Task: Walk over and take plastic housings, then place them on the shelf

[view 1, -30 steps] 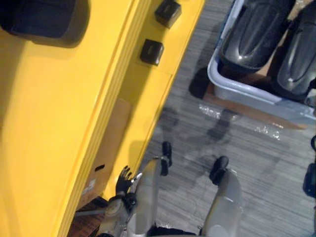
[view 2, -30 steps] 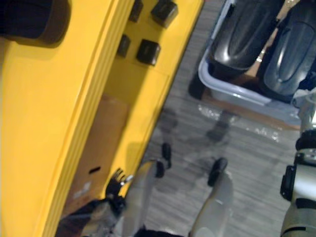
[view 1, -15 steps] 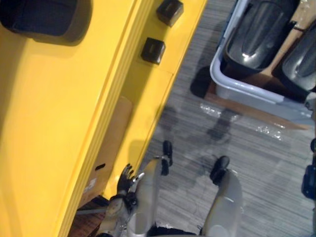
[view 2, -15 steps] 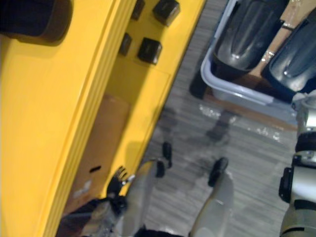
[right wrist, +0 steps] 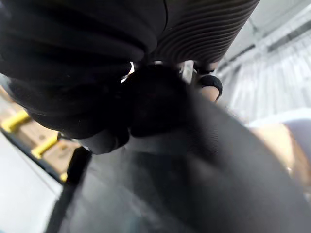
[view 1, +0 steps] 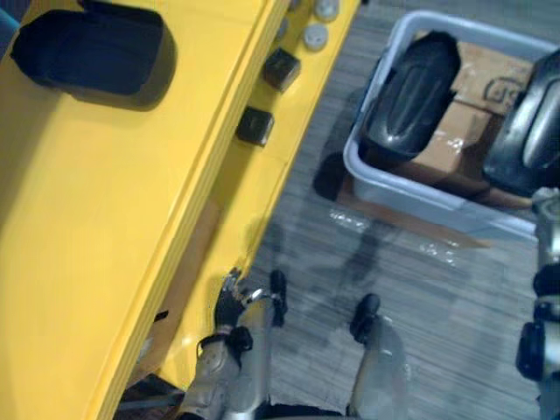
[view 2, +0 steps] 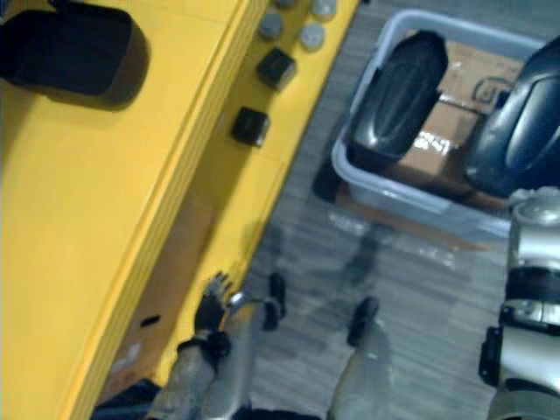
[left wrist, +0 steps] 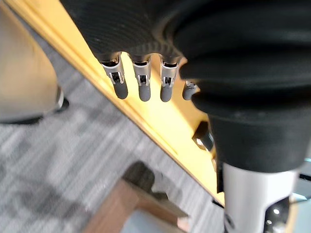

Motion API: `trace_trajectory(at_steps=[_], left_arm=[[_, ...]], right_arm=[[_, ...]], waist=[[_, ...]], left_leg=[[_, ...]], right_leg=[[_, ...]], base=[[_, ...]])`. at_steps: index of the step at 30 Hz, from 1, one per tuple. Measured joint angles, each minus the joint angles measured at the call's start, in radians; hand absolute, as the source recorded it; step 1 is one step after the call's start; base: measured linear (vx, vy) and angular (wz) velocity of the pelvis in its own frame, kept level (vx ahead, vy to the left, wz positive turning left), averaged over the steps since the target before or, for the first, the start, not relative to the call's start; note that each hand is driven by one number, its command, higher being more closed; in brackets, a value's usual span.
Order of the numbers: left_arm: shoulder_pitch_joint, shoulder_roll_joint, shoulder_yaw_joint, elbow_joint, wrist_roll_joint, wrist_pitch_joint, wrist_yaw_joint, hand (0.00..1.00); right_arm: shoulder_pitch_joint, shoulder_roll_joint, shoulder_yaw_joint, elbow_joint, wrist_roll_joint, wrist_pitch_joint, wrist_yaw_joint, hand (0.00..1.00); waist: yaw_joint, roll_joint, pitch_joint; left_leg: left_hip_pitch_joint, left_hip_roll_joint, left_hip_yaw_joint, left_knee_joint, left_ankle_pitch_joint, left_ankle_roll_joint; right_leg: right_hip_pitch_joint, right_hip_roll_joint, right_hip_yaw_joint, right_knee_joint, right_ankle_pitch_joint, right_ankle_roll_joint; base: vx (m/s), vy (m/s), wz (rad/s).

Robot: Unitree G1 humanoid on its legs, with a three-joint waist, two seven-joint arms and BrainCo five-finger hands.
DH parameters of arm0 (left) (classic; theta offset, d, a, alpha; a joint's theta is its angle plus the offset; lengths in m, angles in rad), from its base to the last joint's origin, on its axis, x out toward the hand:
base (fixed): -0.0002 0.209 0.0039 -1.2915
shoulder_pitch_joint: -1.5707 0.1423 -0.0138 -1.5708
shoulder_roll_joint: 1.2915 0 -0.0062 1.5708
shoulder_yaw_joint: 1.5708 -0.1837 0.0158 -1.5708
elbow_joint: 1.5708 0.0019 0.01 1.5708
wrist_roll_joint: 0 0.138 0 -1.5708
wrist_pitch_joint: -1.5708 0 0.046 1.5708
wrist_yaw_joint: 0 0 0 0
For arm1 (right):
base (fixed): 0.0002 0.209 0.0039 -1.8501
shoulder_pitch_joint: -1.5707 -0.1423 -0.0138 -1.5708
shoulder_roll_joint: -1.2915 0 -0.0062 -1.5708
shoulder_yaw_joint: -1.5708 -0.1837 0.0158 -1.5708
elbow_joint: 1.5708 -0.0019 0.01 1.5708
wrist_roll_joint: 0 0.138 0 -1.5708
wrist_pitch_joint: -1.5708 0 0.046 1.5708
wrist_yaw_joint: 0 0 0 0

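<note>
1. Left eye view: two dark glossy plastic housings (view 1: 409,92) are in a pale grey plastic tub (view 1: 394,179). A third black housing (view 1: 87,57) lies on the yellow metal shelf (view 1: 114,245).
2. Left wrist view: the left hand (left wrist: 141,80) is empty, with straight fingers.
3. Right wrist view: the right hand (right wrist: 146,87) is closed on a dark plastic housing.

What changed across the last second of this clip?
Chiefly the camera: the whole view shifted, showing more of the grey bin and the two plastic housings in it, of which only the right one has moved. The left hand still hangs open beside the yellow shelf. The right hand is lifting the right housing; that arm stays at the view's right edge.
</note>
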Motion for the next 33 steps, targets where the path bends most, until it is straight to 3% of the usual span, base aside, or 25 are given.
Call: trace_trajectory(at_steps=[6,11,15,17,21,23,25,28,33], left_arm=[[0.027,0.07,-0.062,-0.046,0.053,0.034,-0.081,0.0],[0.029,0.108,-0.12,-0.15,0.124,0.103,-0.187,0.0],[0.001,0.151,-0.149,-0.228,0.158,0.177,-0.252,0.0],[-0.053,0.158,-0.168,-0.234,0.158,0.251,-0.28,0.0],[-0.125,0.15,-0.204,-0.251,0.149,0.345,-0.279,0.0],[-0.169,0.126,-0.203,-0.253,0.102,0.378,-0.24,0.0],[-0.18,0.12,-0.185,-0.253,0.07,0.381,-0.191,0.0],[-0.218,0.105,-0.167,-0.233,0.062,0.379,-0.125,0.0],[-0.298,0.079,-0.134,-0.12,0.062,0.379,-0.076,0.0]], right_arm=[[0.034,0.029,0.004,0.003,-0.034,-0.032,-0.036,1.0],[0.105,0.04,0.005,-0.079,-0.135,-0.084,-0.061,1.0],[0.251,0.121,0.026,-0.247,-0.233,-0.149,-0.066,1.0],[0.357,0.191,0.058,-0.323,-0.292,-0.173,-0.066,1.0],[0.467,0.275,0.096,-0.392,-0.374,-0.215,-0.064,1.0],[0.524,0.301,0.12,-0.422,-0.426,-0.254,-0.06,1.0],[0.568,0.324,0.139,-0.441,-0.472,-0.3,-0.06,1.0],[0.628,0.355,0.165,-0.456,-0.531,-0.367,-0.06,1.0],[0.668,0.386,0.204,-0.456,-0.601,-0.451,-0.062,1.0]], waist=[[-0.028,-0.006,0.0],[-0.05,-0.018,0.0],[-0.083,-0.056,-0.035],[-0.091,-0.087,-0.071],[-0.112,-0.105,-0.125],[-0.113,-0.106,-0.135],[-0.131,-0.103,-0.154],[-0.136,-0.101,-0.172],[-0.141,-0.103,-0.206]], left_leg=[[0.108,0.002,-0.005,-0.066,0.011,-0.011],[0.19,-0.007,-0.002,-0.14,0.034,-0.016],[0.226,-0.005,0.002,-0.183,0.041,-0.026],[0.257,-0.006,0.011,-0.212,0.044,-0.031],[0.294,-0.009,0.029,-0.235,0.042,-0.032],[0.343,-0.011,0.055,-0.259,0.039,-0.034],[0.357,-0.012,0.058,-0.268,0.039,-0.035],[0.388,-0.007,0.08,-0.282,0.037,-0.038],[0.429,-0.005,0.109,-0.302,0.039,-0.041]], right_leg=[[0.127,0.03,-0.019,-0.1,0.032,0.005],[0.212,0.046,-0.023,-0.192,0.064,0.009],[0.25,0.067,-0.025,-0.253,0.081,0.007],[0.273,0.074,-0.022,-0.28,0.083,0.006],[0.301,0.076,-0.011,-0.31,0.09,0.006],[0.331,0.078,0.012,-0.33,0.094,0.007],[0.345,0.08,0.018,-0.343,0.097,0.008],[0.357,0.085,0.039,-0.348,0.096,0.006],[0.368,0.088,0.071,-0.35,0.1,0.007]], base=[[0.06,0.003,0.01],[0.05,0.011,-0.01],[0.07,-0.01,-0.06],[0.11,-0.011,-0.11],[0.09,0.003,-0.12],[0.04,0.016,-0.25],[0.02,0.006,-0.17],[0.0,-0.007,-0.19],[0.0,-0.003,-0.18]])
